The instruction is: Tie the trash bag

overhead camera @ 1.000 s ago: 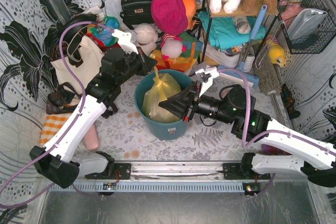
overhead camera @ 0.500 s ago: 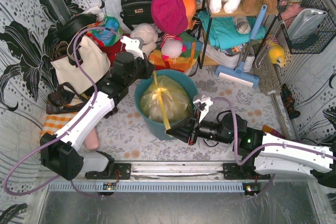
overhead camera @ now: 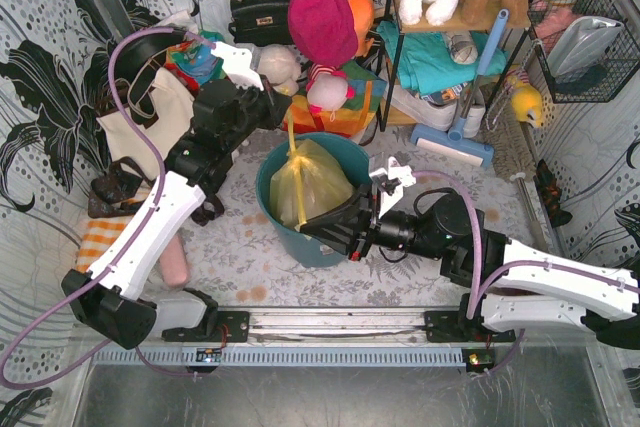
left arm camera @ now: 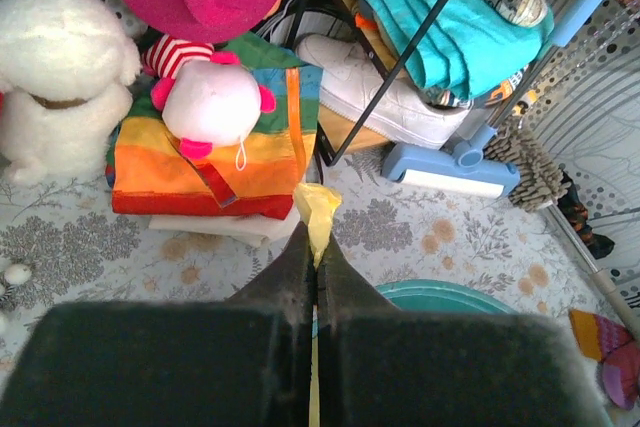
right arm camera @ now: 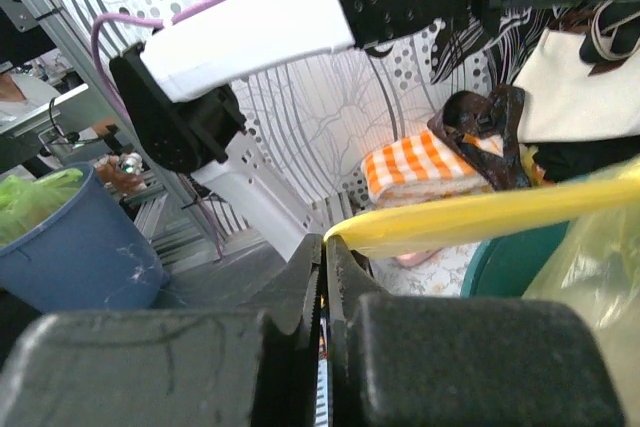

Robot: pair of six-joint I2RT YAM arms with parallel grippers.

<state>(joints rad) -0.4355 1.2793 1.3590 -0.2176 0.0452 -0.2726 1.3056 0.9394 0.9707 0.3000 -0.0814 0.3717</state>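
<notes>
The trash bag (overhead camera: 318, 185), thin yellow plastic, sits in the teal bin (overhead camera: 300, 242). Its top is gathered to a peak with two twisted tails. My left gripper (overhead camera: 283, 119) is above the bin's far rim, shut on the tail that rises from the peak. In the left wrist view the tail's end (left arm camera: 318, 209) pokes out past that shut gripper (left arm camera: 315, 244). My right gripper (overhead camera: 308, 227) is at the bin's near side, shut on the other tail, which runs down the bag's front. The right wrist view shows that tail (right arm camera: 480, 215) pinched in the shut gripper (right arm camera: 323, 242).
A cream tote bag (overhead camera: 150, 122) stands at the left. Plush toys (overhead camera: 325, 92), a rainbow cloth (left arm camera: 215, 162) and a black handbag (overhead camera: 262, 12) crowd behind the bin. A shelf rack (overhead camera: 440, 57) and blue broom (overhead camera: 455, 137) stand at the right, an orange checked cloth (overhead camera: 100, 237) near left.
The right gripper pulled its tail towards the near edge, then came back up to the bin. The left gripper moved farther back. The bag top has gathered into a tighter peak.
</notes>
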